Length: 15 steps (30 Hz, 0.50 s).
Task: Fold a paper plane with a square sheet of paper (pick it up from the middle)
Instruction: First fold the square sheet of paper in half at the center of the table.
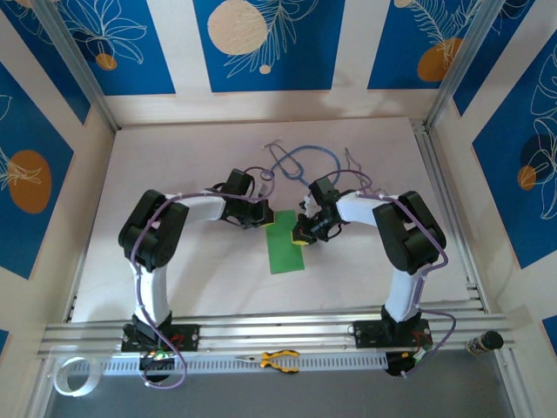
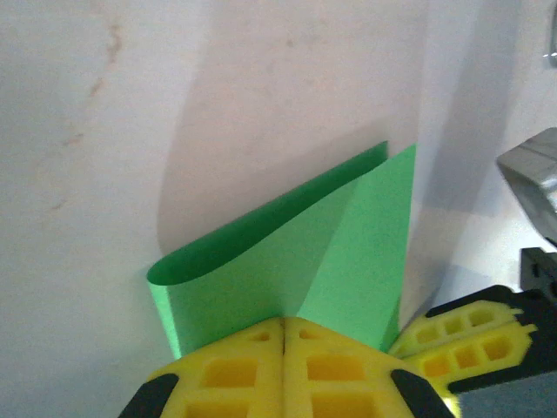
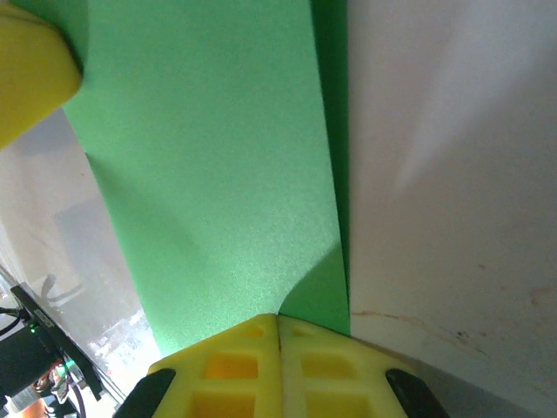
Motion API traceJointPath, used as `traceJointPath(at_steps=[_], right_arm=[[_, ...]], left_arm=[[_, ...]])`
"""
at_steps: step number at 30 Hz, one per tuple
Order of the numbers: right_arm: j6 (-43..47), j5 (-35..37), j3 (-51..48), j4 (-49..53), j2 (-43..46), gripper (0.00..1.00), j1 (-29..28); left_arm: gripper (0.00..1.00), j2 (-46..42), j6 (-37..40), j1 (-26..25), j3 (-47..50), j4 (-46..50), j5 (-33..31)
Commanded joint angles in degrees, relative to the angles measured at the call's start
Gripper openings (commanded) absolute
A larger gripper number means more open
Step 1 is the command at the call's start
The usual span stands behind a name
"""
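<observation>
Now | L hand (image 2: 283, 324) + R hand (image 3: 278, 319) pinch green paper (image 1: 285, 250) | pinched edge hid

"What are they built like?"
"Left arm (image 1: 150, 294) and right arm (image 1: 401, 294) alike: white shells, black joints, lilac cables (image 1: 452, 326) looped alongside."
"And the tips?"
"Yellow moulded plastic fingers (image 2: 233, 376) with square hollows, black corners."

the square sheet of paper (image 1: 285, 246) is plain bright green and matte, folded over on itself into a narrow strip near the middle of the worktop (image 1: 174, 157). one layer bows up in a loose curve; a diagonal crease crosses the other flap.
</observation>
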State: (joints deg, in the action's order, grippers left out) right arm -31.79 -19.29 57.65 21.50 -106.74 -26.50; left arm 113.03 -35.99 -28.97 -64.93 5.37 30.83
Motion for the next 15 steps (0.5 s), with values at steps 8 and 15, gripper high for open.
traceJointPath(at_steps=[8, 15], right_arm=[[-0.2, 10.6, -3.2, 3.5, -5.2, 0.00, 0.3], [0.0, 10.8, -3.2, 3.9, -4.8, 0.00, 0.3]], left_arm=[[0.00, 2.2, 2.1, 0.8, 1.7, 2.1, -1.5], [0.00, 0.2, 1.1, 0.9, -3.2, 3.5, 2.2]])
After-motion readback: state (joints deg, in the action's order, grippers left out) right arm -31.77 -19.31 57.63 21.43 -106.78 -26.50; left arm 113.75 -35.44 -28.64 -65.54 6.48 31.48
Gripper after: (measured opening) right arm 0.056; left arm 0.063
